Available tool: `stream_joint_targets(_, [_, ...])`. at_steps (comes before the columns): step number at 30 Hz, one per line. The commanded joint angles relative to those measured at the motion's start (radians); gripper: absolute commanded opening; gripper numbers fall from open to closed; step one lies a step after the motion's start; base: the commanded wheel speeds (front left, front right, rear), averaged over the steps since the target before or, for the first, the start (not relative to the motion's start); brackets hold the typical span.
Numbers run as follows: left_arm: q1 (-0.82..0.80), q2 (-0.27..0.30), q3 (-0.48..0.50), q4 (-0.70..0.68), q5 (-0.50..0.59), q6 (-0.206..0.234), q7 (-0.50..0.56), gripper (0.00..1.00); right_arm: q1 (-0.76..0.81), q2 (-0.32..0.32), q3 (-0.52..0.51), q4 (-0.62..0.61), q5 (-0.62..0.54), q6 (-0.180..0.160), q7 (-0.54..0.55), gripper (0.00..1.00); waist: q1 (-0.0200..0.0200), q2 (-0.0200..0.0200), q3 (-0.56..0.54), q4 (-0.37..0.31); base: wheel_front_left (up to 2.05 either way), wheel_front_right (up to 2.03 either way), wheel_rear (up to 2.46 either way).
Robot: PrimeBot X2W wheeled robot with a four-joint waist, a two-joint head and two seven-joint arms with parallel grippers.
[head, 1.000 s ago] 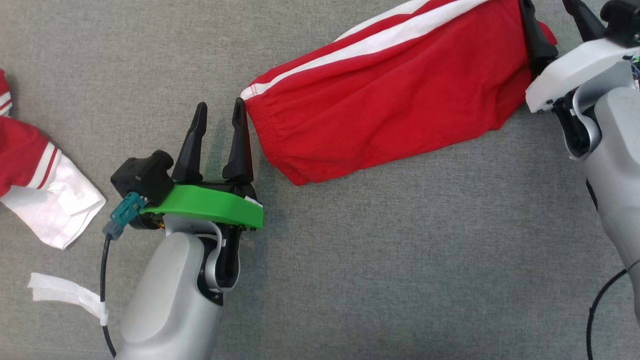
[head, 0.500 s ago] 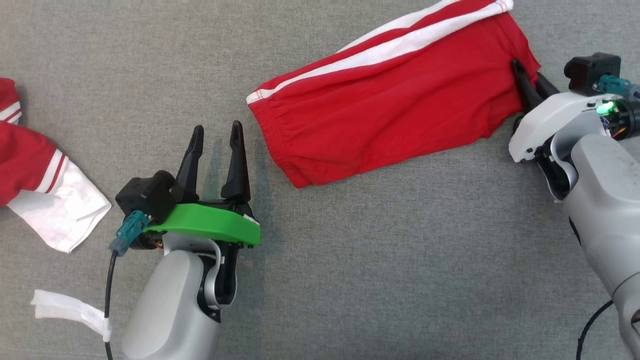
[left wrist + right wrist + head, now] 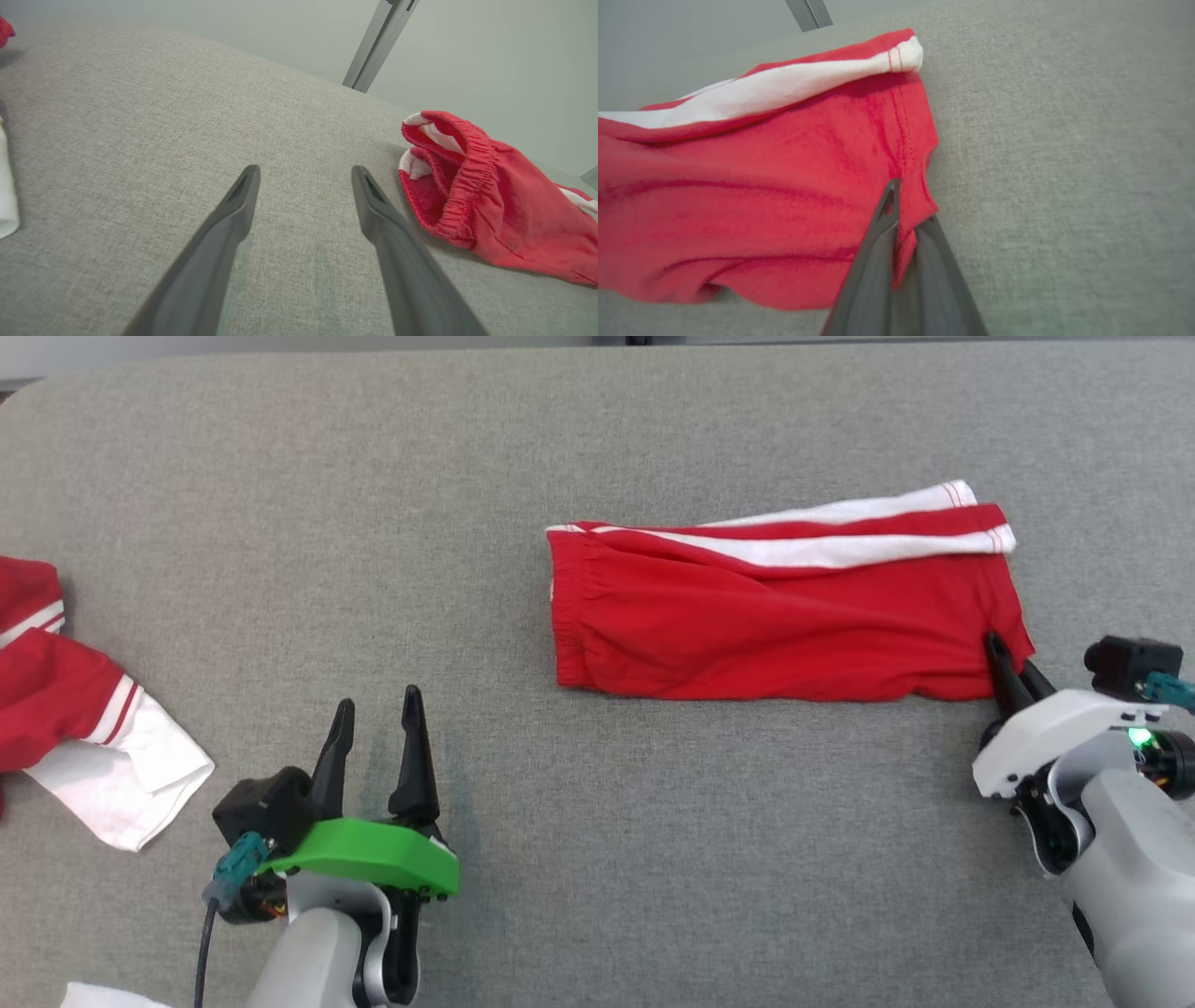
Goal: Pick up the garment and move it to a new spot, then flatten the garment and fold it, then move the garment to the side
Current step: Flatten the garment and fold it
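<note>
Just closed, the right gripper (image 3: 1008,660) pinches the red white-striped fabric shorts (image 3: 775,625) by their hem, likely to move them; the left gripper (image 3: 378,700), well apart from them, gapes empty.

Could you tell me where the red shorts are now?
In the head view the red shorts lie right of centre on the grey surface, near right corner pinched by the right gripper.
</note>
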Motion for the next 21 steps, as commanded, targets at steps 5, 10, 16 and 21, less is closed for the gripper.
stream_joint_targets(5, [0.075, 0.006, 0.003, -0.003, 0.000, 0.007, 0.000, 1.00, 0.117, -0.026, -0.083, -0.075, -0.008, -0.003, 0.002, 0.00, 0.0000, 0.0000, -0.094, -0.026, 0.00, 0.00, 0.00])
stream_joint_targets(10, [0.094, 0.006, -0.008, -0.006, -0.007, 0.011, 0.000, 1.00, 0.106, 0.005, -0.118, -0.197, -0.029, -0.003, 0.001, 0.00, 0.0000, 0.0000, -0.102, -0.013, 0.00, 0.00, 0.00])
stream_joint_targets(16, [0.084, 0.006, -0.022, 0.000, -0.019, 0.008, 0.000, 1.00, 0.034, 0.078, 0.018, -0.325, -0.009, -0.002, 0.001, 0.00, 0.0000, 0.0000, -0.105, 0.021, 0.00, 0.00, 0.00])
stream_joint_targets(21, [0.075, 0.005, -0.041, 0.000, -0.025, 0.015, 0.000, 1.00, -0.029, 0.153, 0.171, -0.334, 0.004, -0.002, 0.023, 0.00, 0.0000, 0.0000, -0.107, 0.069, 0.00, 0.00, 0.00])
